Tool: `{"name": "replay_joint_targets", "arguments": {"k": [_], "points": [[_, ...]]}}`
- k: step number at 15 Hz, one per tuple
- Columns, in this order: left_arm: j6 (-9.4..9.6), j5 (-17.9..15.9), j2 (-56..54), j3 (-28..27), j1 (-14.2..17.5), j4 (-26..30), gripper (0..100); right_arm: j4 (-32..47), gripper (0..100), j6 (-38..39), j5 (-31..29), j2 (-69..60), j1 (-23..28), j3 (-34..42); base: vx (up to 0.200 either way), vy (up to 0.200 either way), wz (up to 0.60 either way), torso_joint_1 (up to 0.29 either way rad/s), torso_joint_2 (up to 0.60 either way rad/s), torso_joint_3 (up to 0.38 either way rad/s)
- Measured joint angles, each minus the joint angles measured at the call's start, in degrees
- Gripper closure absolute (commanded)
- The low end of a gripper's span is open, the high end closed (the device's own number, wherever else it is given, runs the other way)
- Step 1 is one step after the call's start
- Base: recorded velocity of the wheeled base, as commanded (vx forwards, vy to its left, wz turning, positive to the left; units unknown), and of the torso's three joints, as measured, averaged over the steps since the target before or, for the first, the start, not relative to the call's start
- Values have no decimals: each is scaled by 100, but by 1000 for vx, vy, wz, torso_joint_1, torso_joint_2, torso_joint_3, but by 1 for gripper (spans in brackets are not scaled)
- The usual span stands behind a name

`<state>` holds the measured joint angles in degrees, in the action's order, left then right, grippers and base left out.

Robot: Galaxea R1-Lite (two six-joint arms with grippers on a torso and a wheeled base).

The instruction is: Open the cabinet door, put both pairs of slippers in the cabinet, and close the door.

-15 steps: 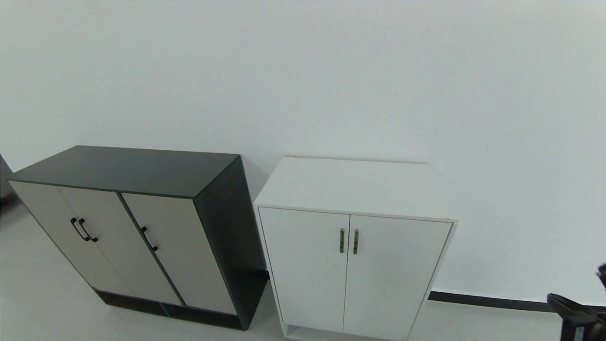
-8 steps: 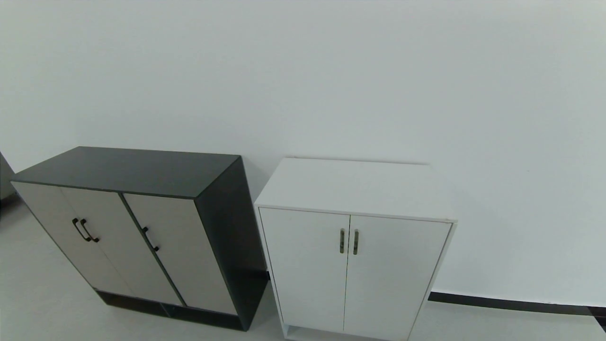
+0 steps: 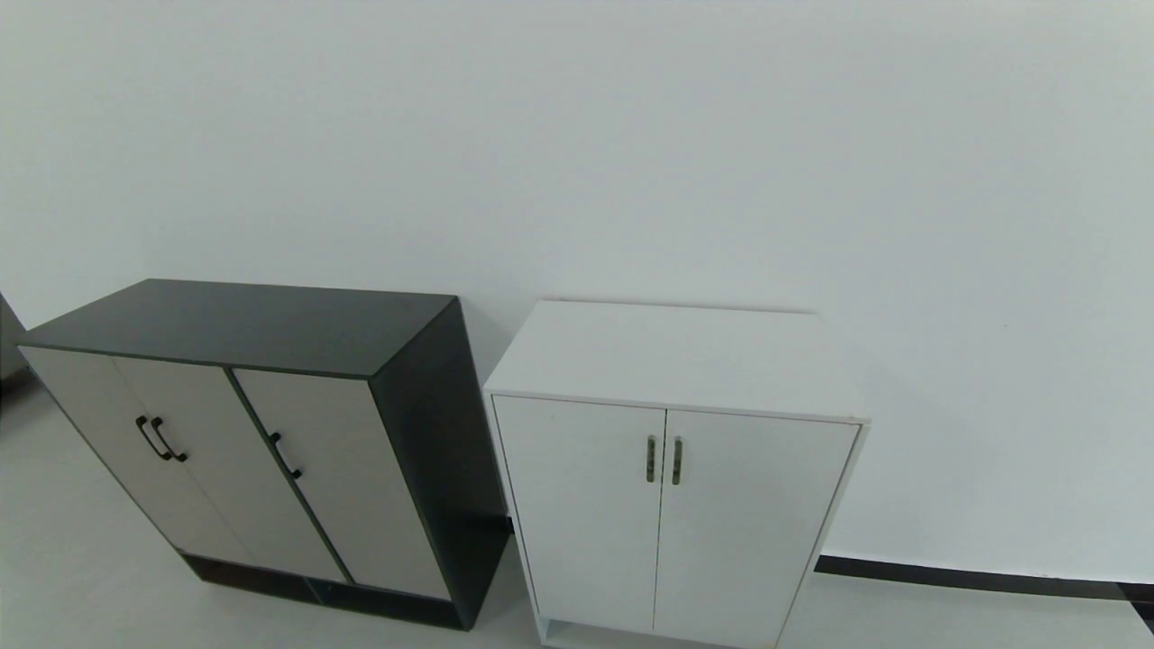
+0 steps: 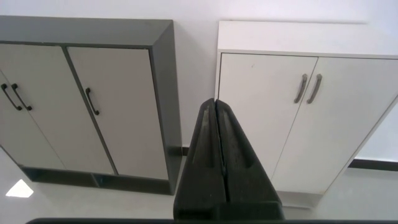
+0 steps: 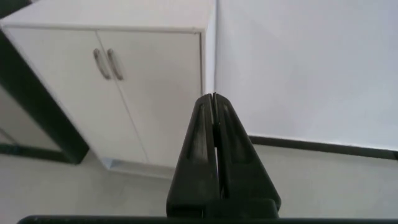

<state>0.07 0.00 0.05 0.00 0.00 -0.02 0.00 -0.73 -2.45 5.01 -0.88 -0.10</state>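
A white cabinet (image 3: 672, 505) stands against the wall with both doors closed and two slim metal handles (image 3: 663, 460) at the centre seam. It also appears as the white cabinet (image 4: 298, 106) in the left wrist view and the white cabinet (image 5: 118, 81) in the right wrist view. My left gripper (image 4: 216, 104) is shut with nothing between its fingers, held back from the cabinets. My right gripper (image 5: 214, 98) is shut and empty too, well in front of the white cabinet's right side.
A black cabinet with grey doors (image 3: 243, 433) stands to the left of the white one, its doors closed, with black handles (image 3: 160, 439). Pale floor (image 3: 54, 577) lies in front. A dark baseboard (image 3: 965, 577) runs along the wall on the right.
A dark arm part at the lower right edge of the head view one second ago has dropped out of that view. The cabinets have not moved.
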Motion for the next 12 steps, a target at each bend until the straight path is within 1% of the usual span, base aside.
{"name": "replay_joint_targets", "arguments": {"k": [4,12], "points": [[2,0,2,0,0,0,100,2,100,57,-33,-422,104,-4,0,0,0,0,0,0],[2,0,0,0,0,2,100,-2,100,116,-89,-519,112,5,0,0,0,0,0,0]]}}
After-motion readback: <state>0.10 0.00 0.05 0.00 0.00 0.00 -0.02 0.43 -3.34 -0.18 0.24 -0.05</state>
